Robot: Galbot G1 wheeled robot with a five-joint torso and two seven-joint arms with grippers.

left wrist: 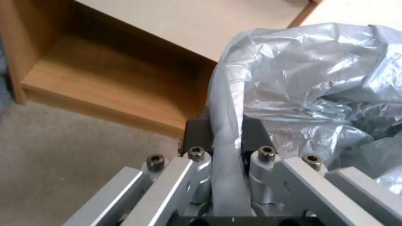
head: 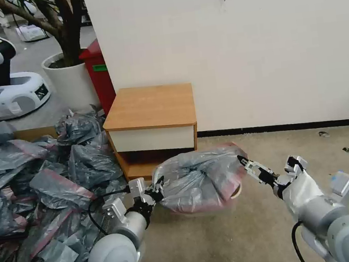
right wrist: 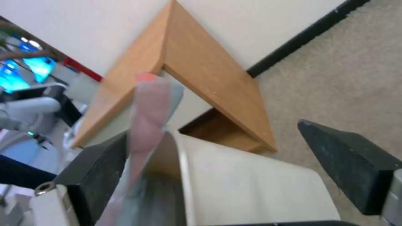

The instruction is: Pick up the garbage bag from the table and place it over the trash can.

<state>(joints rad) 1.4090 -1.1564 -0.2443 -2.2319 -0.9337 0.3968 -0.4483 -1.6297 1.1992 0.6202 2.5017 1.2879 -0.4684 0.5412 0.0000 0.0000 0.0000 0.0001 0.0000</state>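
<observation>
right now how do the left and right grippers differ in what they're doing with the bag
The left gripper has its fingers shut on a fold of the garbage bag. The right gripper is open, the bag's pink edge lying against one finger. Both flank the bag over the trash can.

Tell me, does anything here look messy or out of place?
Yes. A heap of grey bags sprawls over the floor left of the table. The garbage bag bulges in a crumpled lump over the trash can rather than lining it.
</observation>
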